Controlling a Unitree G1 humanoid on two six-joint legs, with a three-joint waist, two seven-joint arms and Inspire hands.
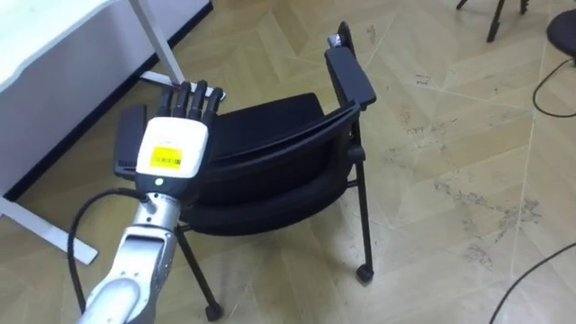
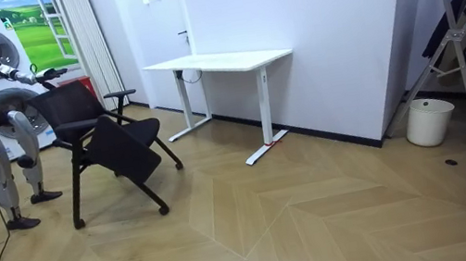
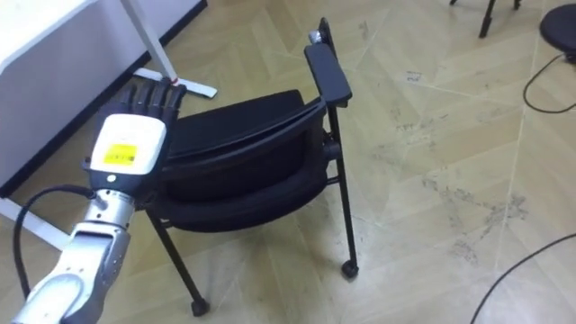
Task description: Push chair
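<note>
Above chair (image 1: 270, 135) backrest top, left hand (image 1: 173, 144) fingers straight, spread flat; chair stands near white desk (image 1: 54, 36)

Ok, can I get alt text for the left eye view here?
The robot's left hand, fingers extended, hovers above the backrest of a black chair with armrests and castors, seen from above. The chair stands on a wooden floor beside a white desk.

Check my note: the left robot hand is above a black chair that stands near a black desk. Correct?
Not quite: the desk is white, not black, as the room view shows. The left robot hand is above the black chair, which stands near that desk.
</note>
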